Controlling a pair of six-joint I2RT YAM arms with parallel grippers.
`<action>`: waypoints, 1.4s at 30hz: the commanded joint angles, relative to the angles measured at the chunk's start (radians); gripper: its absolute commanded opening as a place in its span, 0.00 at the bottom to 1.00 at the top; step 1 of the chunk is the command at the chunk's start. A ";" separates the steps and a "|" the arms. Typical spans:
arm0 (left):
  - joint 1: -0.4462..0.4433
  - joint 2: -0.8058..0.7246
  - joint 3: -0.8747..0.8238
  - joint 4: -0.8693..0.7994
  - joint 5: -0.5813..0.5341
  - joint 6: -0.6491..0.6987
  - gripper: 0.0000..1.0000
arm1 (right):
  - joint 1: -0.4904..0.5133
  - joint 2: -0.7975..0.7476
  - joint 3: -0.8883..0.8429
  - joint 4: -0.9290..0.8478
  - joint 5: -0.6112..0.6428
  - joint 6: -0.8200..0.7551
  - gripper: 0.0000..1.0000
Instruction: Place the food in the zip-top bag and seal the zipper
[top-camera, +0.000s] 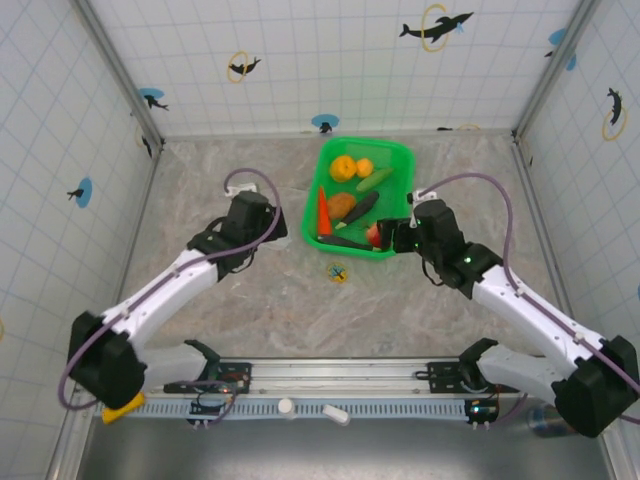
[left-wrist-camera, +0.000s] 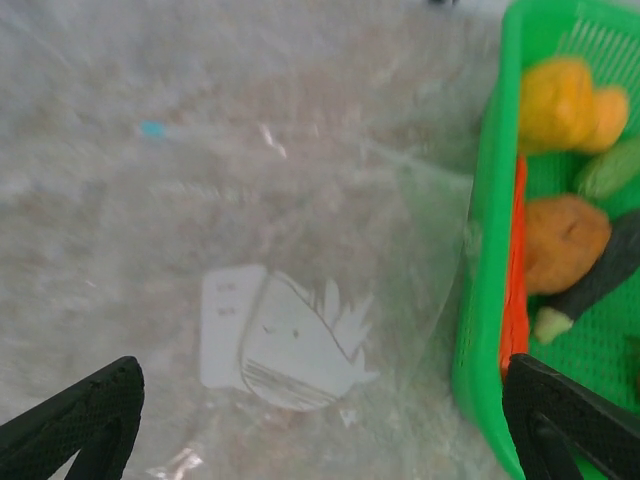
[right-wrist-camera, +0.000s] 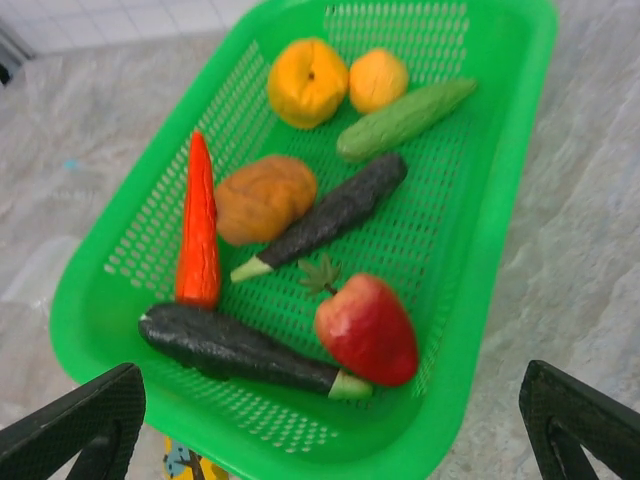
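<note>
My left gripper (left-wrist-camera: 320, 435) hangs wide open and empty over the zip-top bag (left-wrist-camera: 300, 340), which lies flat on the table (left-wrist-camera: 120, 200) just beside the green mesh basket (left-wrist-camera: 480, 300). My right gripper (right-wrist-camera: 330, 440) is spread wide too, holding nothing, above the basket's near end. The food sits inside: carrot (right-wrist-camera: 198, 225), potato (right-wrist-camera: 265, 198), eggplant (right-wrist-camera: 330, 215), apple (right-wrist-camera: 368, 330), cucumber (right-wrist-camera: 405, 120), yellow-orange fruits (right-wrist-camera: 307, 82). I can't make out the zipper.

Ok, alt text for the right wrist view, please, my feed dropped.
A green mesh basket holds the toy food: carrot, potato, red apple, cucumber, two yellow-orange fruits and two dark eggplants. The right gripper is open, its black fingers at the bottom corners.
</note>
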 joint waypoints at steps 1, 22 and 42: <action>0.104 0.086 0.000 0.136 0.263 -0.065 0.94 | -0.036 0.067 0.050 -0.034 -0.083 0.021 0.99; -0.024 0.499 0.123 0.482 0.749 -0.202 0.59 | 0.033 0.092 0.134 -0.126 0.063 -0.035 0.98; -0.104 0.196 -0.026 0.380 0.576 -0.132 0.97 | 0.073 0.098 0.197 -0.107 0.118 -0.068 0.99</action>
